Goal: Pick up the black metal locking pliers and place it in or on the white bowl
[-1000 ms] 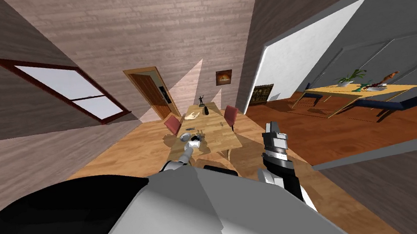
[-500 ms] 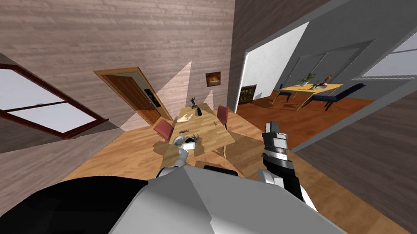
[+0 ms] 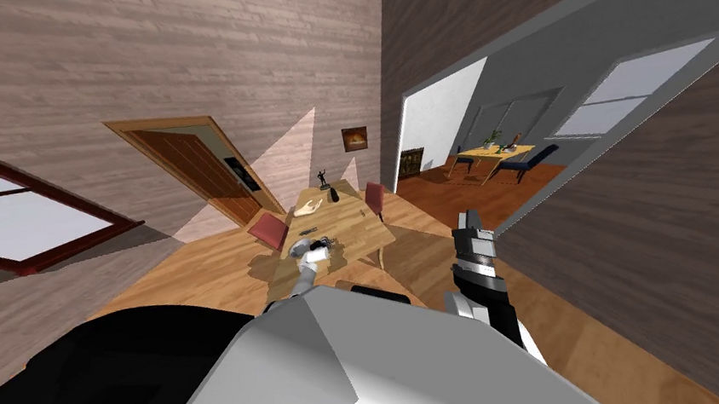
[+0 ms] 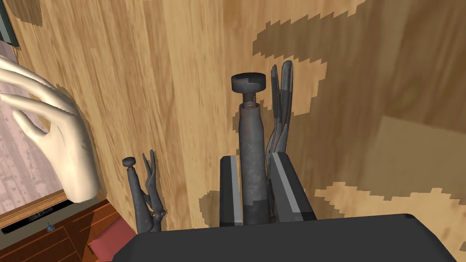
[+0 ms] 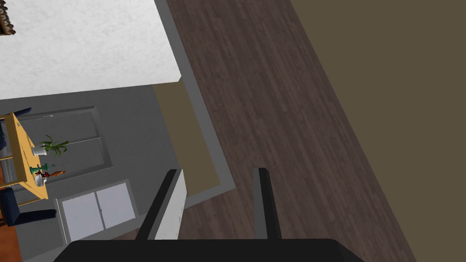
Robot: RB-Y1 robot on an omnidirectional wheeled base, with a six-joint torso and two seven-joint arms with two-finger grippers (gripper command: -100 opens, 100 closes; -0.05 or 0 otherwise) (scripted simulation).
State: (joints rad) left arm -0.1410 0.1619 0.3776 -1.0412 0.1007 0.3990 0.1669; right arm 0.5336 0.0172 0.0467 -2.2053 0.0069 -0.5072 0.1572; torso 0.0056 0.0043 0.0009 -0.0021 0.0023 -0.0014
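Observation:
My left gripper (image 4: 254,158) is shut on the dark grey locking pliers (image 4: 251,136), gripping the handle; the knurled screw end and the lever stick out past the fingers. It hangs over the wooden table (image 4: 182,68). In the head view the left gripper (image 3: 315,255) is at the table's near end, right beside the small white bowl (image 3: 301,248). My right gripper (image 5: 216,191) is open and holds nothing; the right gripper (image 3: 465,222) is raised off to the table's right.
A second pair of dark pliers (image 4: 144,200) lies near the table edge beside a cream hand model (image 4: 59,141). Two red chairs (image 3: 269,229) (image 3: 374,196) flank the table. A small dark statue (image 3: 322,180) stands at its far end. A brown door (image 3: 195,168) is behind.
My head view has swung and rolled, so the room has shifted left and the table sits a little lower left. The left hand stays by the bowl; the right arm has not moved.

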